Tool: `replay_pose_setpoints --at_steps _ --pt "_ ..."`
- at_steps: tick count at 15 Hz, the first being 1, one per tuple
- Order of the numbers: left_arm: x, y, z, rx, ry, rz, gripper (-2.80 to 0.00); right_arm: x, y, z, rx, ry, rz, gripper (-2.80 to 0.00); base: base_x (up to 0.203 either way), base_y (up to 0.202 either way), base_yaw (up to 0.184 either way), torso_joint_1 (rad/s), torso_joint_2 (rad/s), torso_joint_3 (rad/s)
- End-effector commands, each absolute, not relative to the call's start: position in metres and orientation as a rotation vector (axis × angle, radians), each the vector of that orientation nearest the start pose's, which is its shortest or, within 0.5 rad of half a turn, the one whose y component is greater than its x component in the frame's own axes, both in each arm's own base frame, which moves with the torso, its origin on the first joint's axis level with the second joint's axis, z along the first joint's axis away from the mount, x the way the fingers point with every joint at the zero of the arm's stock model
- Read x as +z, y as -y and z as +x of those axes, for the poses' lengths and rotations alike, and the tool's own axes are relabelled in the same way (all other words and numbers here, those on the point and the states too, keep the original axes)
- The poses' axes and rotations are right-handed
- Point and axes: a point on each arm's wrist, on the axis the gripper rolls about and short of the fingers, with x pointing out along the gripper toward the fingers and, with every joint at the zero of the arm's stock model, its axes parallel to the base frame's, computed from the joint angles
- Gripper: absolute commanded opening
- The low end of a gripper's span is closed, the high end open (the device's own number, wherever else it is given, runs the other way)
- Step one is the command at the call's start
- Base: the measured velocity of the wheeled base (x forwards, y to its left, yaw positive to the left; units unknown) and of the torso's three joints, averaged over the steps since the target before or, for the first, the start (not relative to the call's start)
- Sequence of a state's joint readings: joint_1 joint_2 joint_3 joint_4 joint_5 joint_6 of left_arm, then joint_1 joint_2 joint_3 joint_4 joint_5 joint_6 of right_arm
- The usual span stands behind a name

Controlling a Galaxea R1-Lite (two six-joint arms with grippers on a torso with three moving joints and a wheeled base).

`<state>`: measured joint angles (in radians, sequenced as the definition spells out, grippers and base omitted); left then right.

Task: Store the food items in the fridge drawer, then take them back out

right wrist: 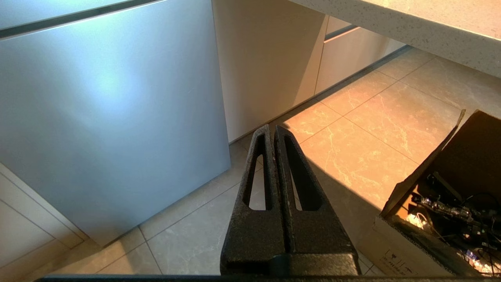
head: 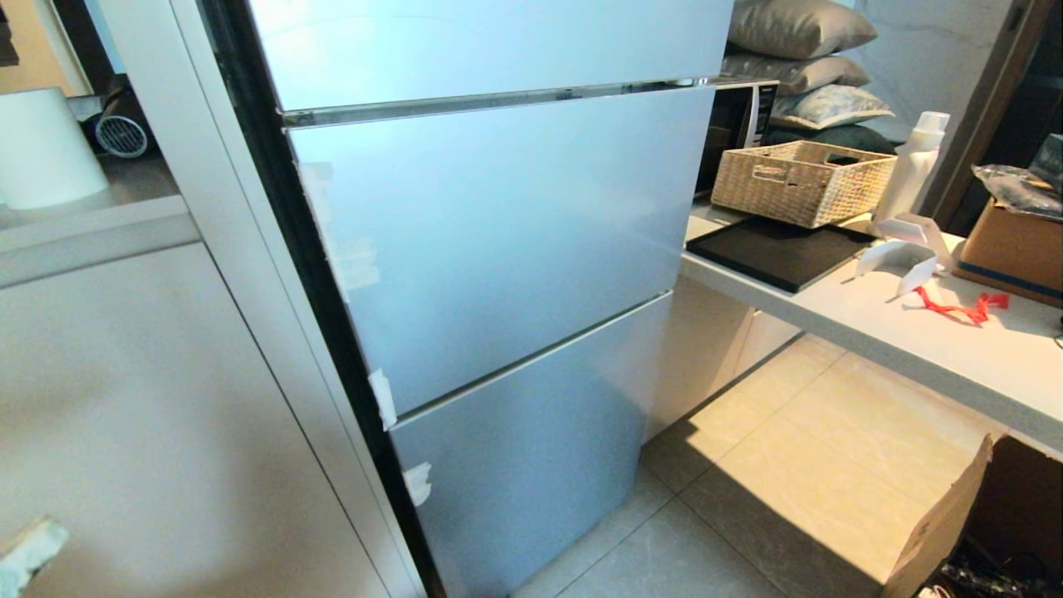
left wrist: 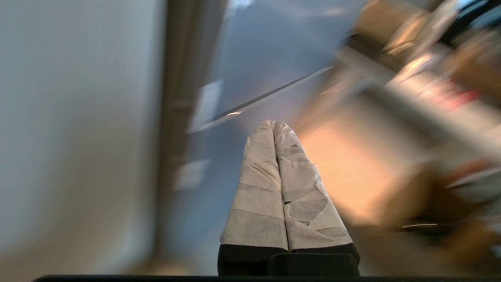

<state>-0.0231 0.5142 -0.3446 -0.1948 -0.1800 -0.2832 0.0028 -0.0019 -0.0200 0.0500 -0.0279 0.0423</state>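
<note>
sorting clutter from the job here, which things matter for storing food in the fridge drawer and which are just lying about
For the job:
- pale-blue fridge, all fronts closed; no food items in view
- left gripper, shut, empty
- right gripper, shut, empty

Lying about:
- wicker basket
- white bottle
- red ribbon
- black tray
- pillows
- cardboard box on the floor

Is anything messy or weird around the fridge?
Yes. Torn white tape scraps cling to the pale-blue fridge's left door edge, looking peeled and crooked. A red ribbon scrap lies loose on the counter.
</note>
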Motion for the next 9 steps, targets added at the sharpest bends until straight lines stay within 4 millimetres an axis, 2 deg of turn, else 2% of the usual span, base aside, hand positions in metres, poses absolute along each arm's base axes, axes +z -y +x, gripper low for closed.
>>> replay_pose_setpoints --at_steps 1,3,6,7,9 --pt "0.214 0.009 0.107 -0.235 -0.147 -0.551 -2.80 0.076 0.001 -0.024 -0.025 -0.032 0.042 -2.80 0.000 0.000 0.000 0.000 0.00 0.000" --pt "0.223 0.011 0.153 -0.258 -0.115 -0.697 -2.80 0.076 0.001 -0.024 -0.025 -0.030 0.042 -2.80 0.000 0.000 0.000 0.000 0.00 0.000" --pt "0.240 0.009 0.215 -0.156 0.008 -0.826 -2.80 0.076 0.001 -0.024 -0.025 -0.030 0.042 -2.80 0.000 0.000 0.000 0.000 0.00 0.000" --pt "0.250 0.008 0.227 -0.126 0.070 -0.878 -2.80 0.076 0.001 -0.024 -0.025 -0.030 0.042 -2.80 0.000 0.000 0.000 0.000 0.00 0.000" --pt "0.261 0.010 0.235 -0.134 0.119 -0.941 -2.80 0.076 0.001 -0.024 -0.026 -0.031 0.042 -2.80 0.000 0.000 0.000 0.000 0.00 0.000"
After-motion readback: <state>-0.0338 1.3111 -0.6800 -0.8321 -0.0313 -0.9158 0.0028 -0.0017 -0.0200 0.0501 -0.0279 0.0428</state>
